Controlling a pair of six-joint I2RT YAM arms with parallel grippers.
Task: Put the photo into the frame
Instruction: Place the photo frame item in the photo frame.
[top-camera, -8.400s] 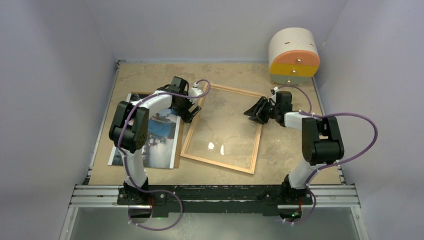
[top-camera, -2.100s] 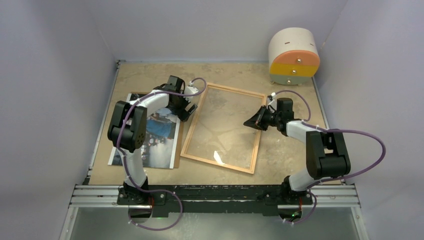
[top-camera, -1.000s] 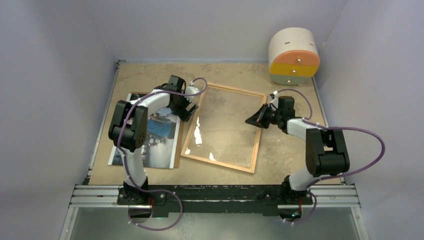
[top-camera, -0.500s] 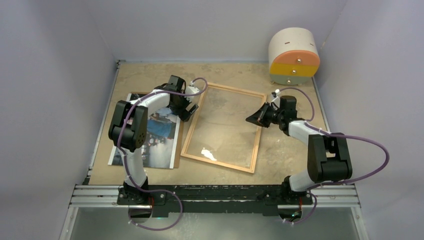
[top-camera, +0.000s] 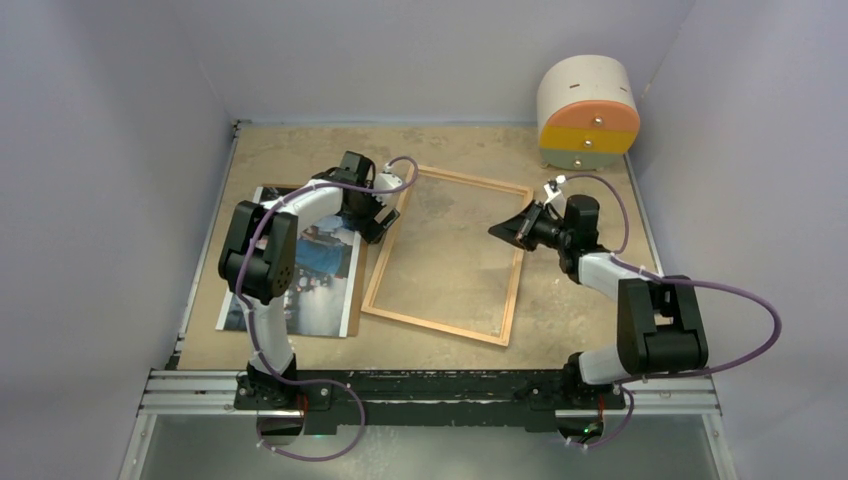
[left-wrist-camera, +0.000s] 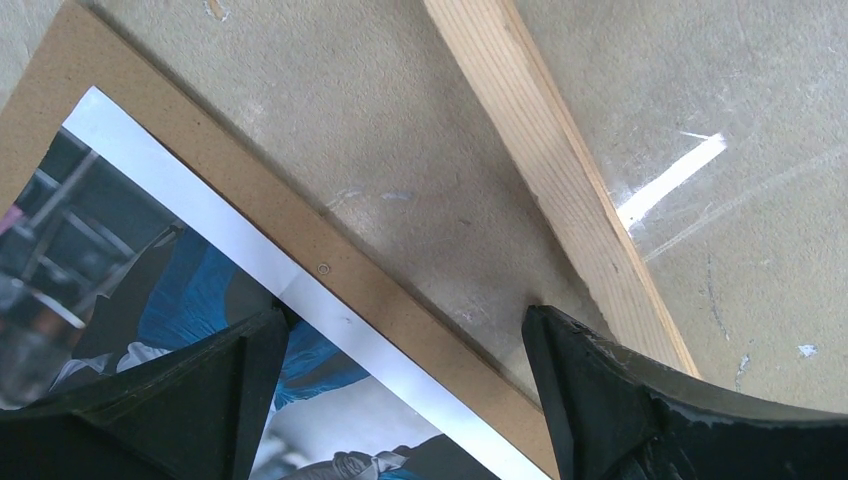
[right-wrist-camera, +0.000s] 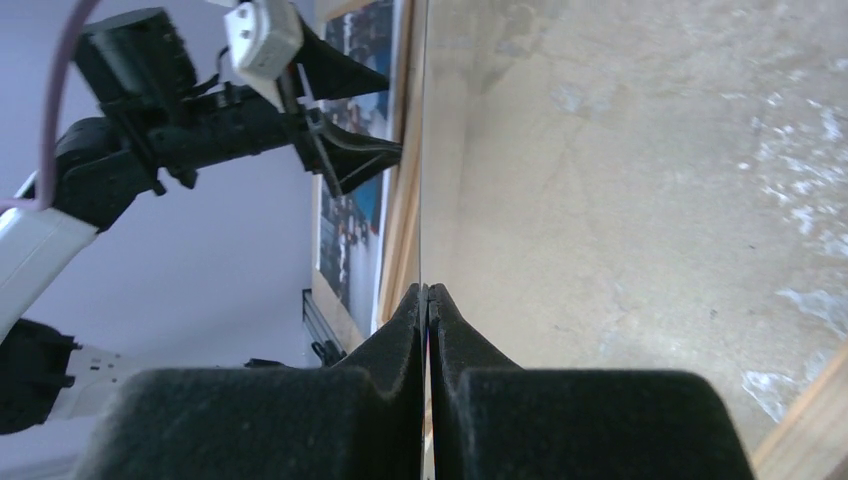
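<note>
Top external view: thin glossy photo (top-camera: 325, 270) of people in blue and dark tones lies picture-up at centre left on a brown fibreboard backing panel (left-wrist-camera: 340, 280), outside the large rectangular frame (top-camera: 437, 328) of light wooden moulding.
Photo axis: the long side runs from the lower part of the picture toward the top, leaning a little right. Its white border runs parallel to the panel's edge.
Frame axis: it lies flat at centre, just beside the panel's right edge. Its long side leans the same way, so photo and opening already roughly line up.
Left gripper (left-wrist-camera: 405, 320): spread wide and holding nothing, low over the panel's right edge near the frame's upper-left corner. One finger is over the photo, the other over the moulding. It is probably placed to catch the photo's edge or steady the moulding; I cannot tell which.
Right gripper (top-camera: 497, 231): fingers pressed together just inside the frame's right side. The right wrist view shows them pinching the thin edge of the clear pane (top-camera: 440, 270), seen edge-on. That edge is probably the only purchase a flat sheet offers.
Background: cream round drawer unit (top-camera: 588, 110) with orange and yellow fronts, upper right, well apart.
</note>
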